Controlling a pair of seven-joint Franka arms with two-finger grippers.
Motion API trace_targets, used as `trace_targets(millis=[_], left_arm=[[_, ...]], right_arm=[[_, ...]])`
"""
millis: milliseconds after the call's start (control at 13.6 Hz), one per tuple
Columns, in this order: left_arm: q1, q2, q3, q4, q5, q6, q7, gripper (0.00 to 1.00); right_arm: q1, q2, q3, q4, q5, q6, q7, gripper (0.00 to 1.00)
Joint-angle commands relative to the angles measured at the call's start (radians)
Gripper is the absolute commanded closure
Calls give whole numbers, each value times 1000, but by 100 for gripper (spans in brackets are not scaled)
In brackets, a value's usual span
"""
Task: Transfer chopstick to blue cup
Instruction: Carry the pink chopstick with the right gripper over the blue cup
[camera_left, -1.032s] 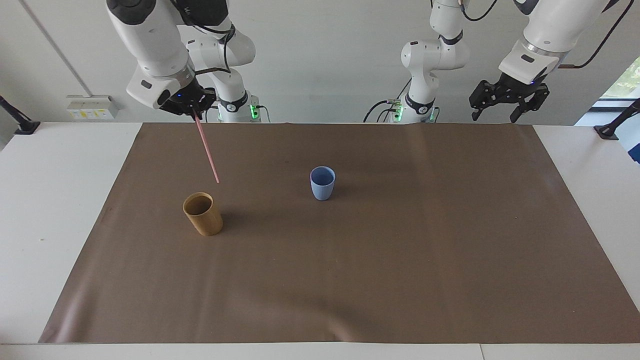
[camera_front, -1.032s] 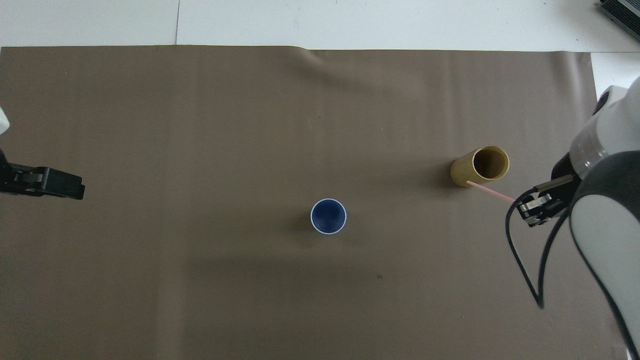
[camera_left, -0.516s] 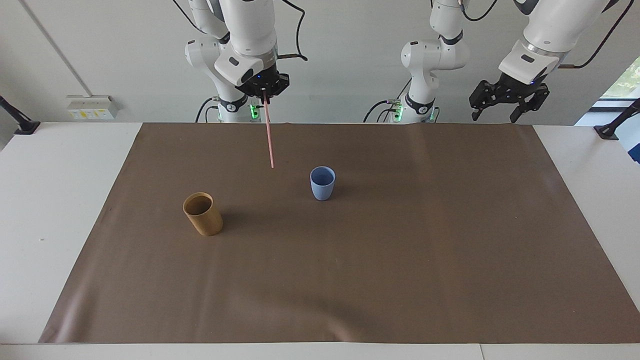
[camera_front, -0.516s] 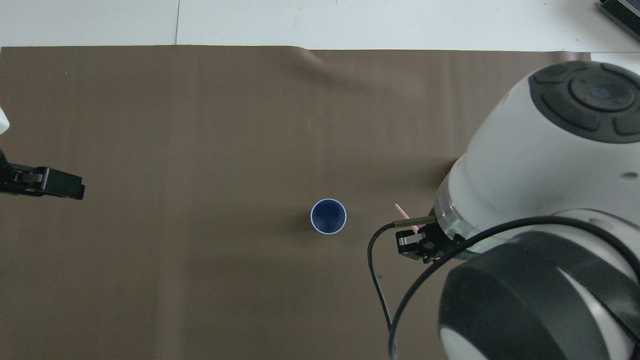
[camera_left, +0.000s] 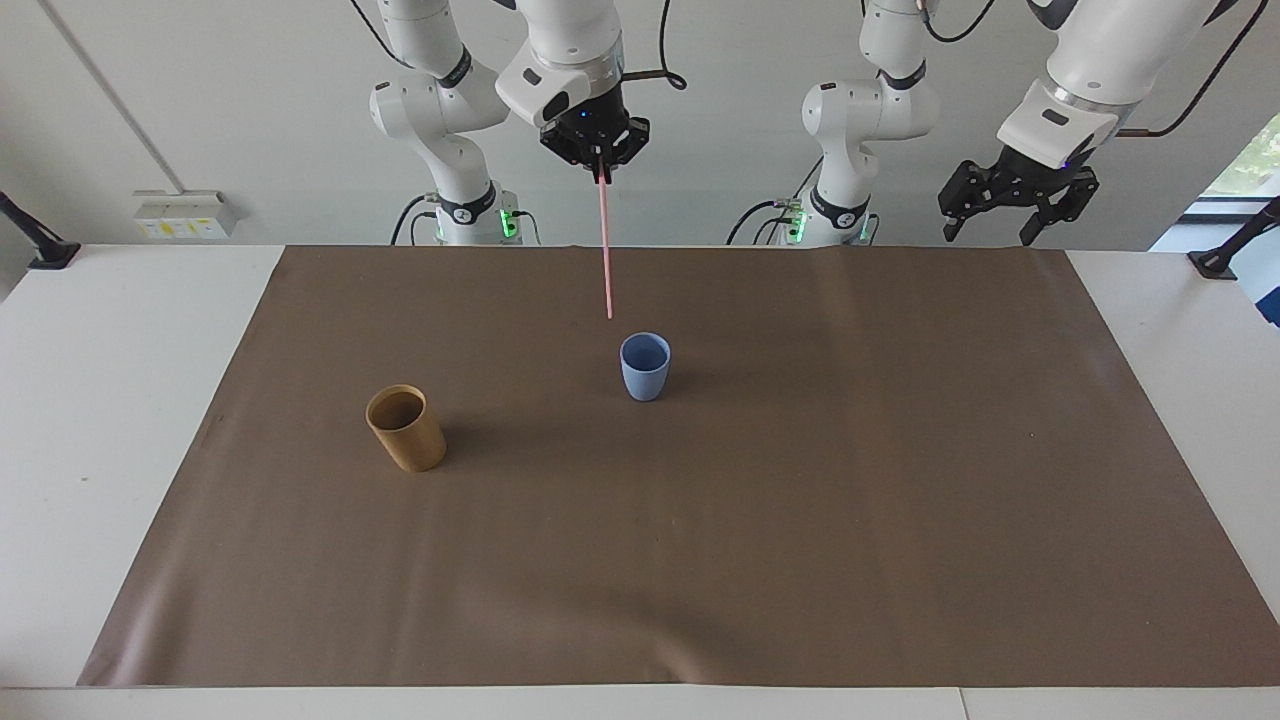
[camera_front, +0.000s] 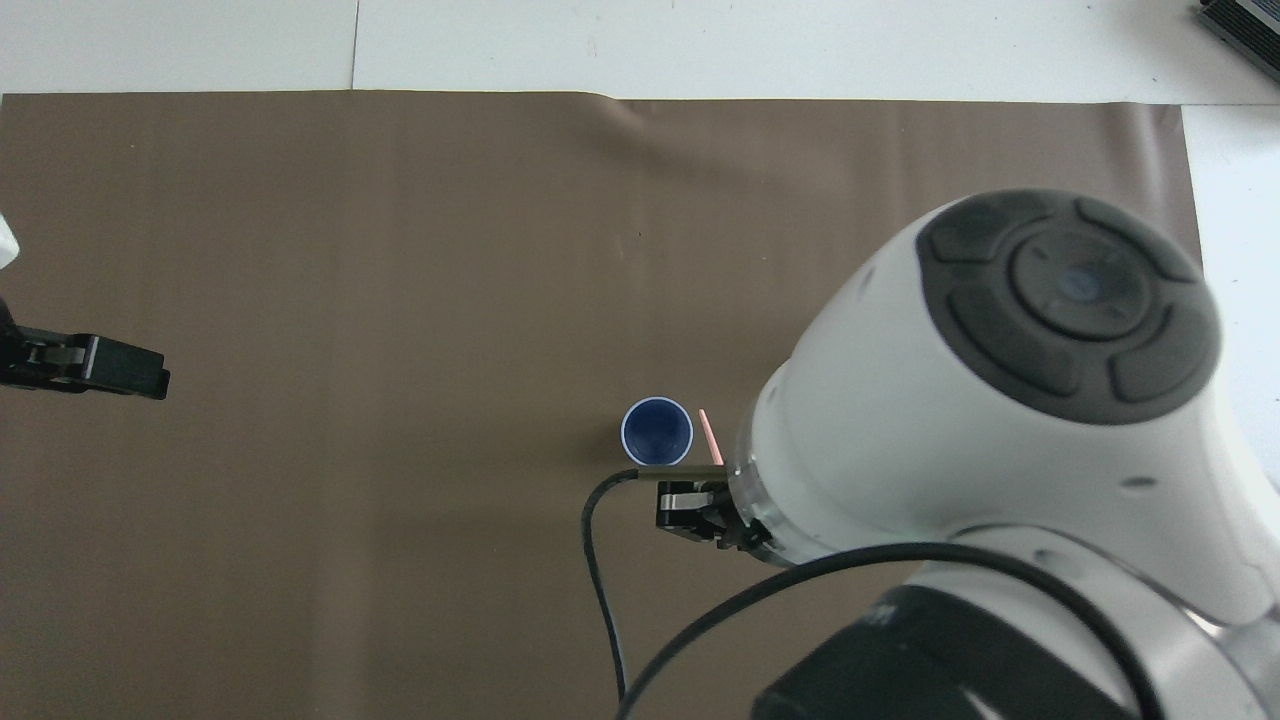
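Brown mat (camera_left: 700, 520) covers the white worktop (camera_left: 120, 400); right pincer (camera_left: 598, 172) pinches the chopstick (camera_left: 605, 250), left pincer (camera_left: 1010, 215) spread

From overhead, you lost most of the chopstick (camera_front: 707, 435) — only a short pink tip showed beside the blue cup (camera_front: 656, 432), the rest hidden under the right arm's bulky white housing. That housing also covered the tan cup (camera_left: 405, 428) entirely and a wide patch of the brown mat (camera_front: 400, 250) toward the right arm's end of the table. The right gripper (camera_front: 700, 508) showed only as a dark sliver. The left gripper (camera_front: 110, 367) was cut by the picture's edge — only a small white bit of its arm appeared there.
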Motion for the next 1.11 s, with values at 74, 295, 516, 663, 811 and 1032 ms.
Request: trace_targets(millis=[74, 295, 516, 663, 811, 1032], left_arm=[[12, -19, -8, -17, 12, -1, 7, 0], [10, -19, -8, -17, 13, 0, 7, 0], [10, -19, -8, -17, 11, -1, 6, 0], [10, -19, -8, -17, 11, -3, 6, 0], [10, -19, -8, -17, 13, -1, 6, 0], [10, -19, -8, -17, 11, -3, 4, 0]], right_arm=[[26, 89, 9, 23, 17, 61, 50, 100], [23, 121, 8, 15, 29, 116, 49, 100], [20, 130, 8, -29, 29, 126, 49, 100], [12, 141, 8, -46, 29, 111, 41, 100], [9, 134, 8, -70, 31, 112, 35, 100], [3, 131, 8, -101, 35, 108, 21, 100]])
